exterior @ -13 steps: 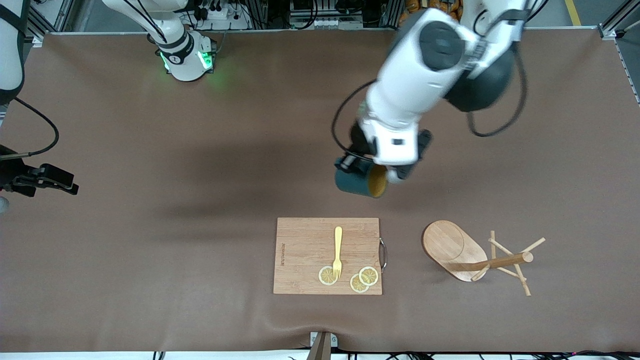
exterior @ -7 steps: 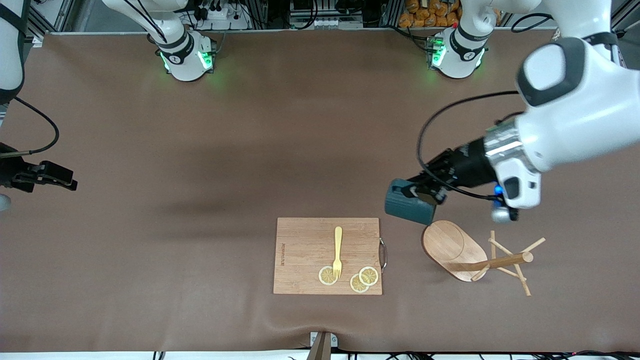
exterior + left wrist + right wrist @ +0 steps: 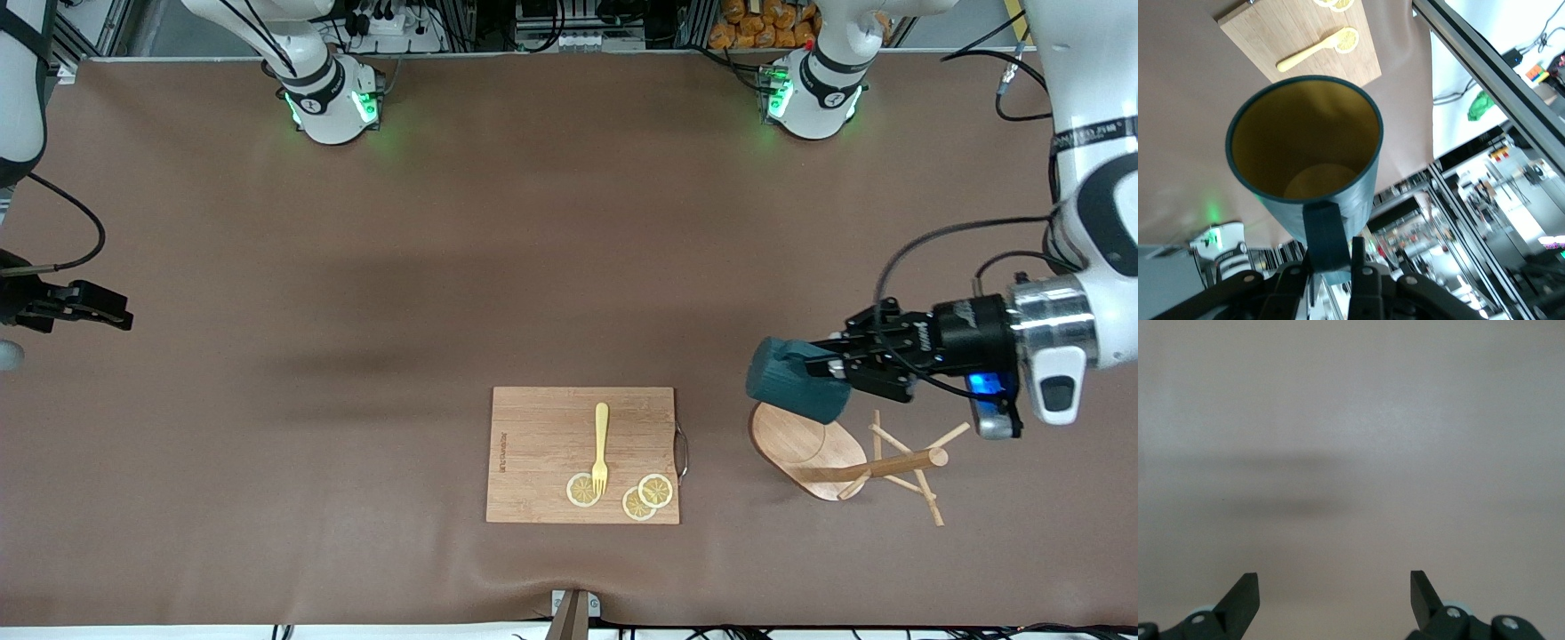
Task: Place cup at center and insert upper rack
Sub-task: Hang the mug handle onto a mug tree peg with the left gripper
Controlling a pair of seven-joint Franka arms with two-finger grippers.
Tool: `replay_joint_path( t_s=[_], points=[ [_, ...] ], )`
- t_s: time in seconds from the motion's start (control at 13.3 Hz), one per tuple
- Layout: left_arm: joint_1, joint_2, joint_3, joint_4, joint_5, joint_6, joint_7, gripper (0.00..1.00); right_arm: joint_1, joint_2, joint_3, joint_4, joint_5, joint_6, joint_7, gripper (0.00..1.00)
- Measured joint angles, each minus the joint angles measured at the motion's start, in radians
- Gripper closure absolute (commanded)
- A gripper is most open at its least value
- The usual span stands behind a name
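Cup (image 3: 794, 380) is dark teal outside, mustard-yellow inside. Pale bamboo rack (image 3: 840, 454) and board (image 3: 542, 444), yellow fork (image 3: 601, 447), maybe lemon-print slices (image 3: 647, 496); brown desk (image 3: 356, 267).

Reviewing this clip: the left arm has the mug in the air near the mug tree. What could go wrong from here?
1. The left claw pinches only the loop handle of the dark teal mug, carried on its side; it might swivel or slip.
2. The mug hangs over the oval base of the light wooden mug tree, which stands upright; lowering here could knock it.
3. The tree must stay standing, yet the right claw waits open at the right arm's end of the table.
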Motion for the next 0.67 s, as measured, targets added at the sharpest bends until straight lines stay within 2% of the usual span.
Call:
replay_joint_path(
  t_s=[0.37,0.67],
  points=[
    [0.230,0.100,-0.173,-0.002,-0.032,-0.107,0.167,1.00,0.005,0.000,0.004,0.000,0.000,-0.002,0.000,0.00],
    [0.298,0.154,-0.204,-0.002,-0.034,-0.178,0.263,1.00,0.008,0.000,0.004,0.000,0.000,-0.002,0.000,0.00]
  ],
)
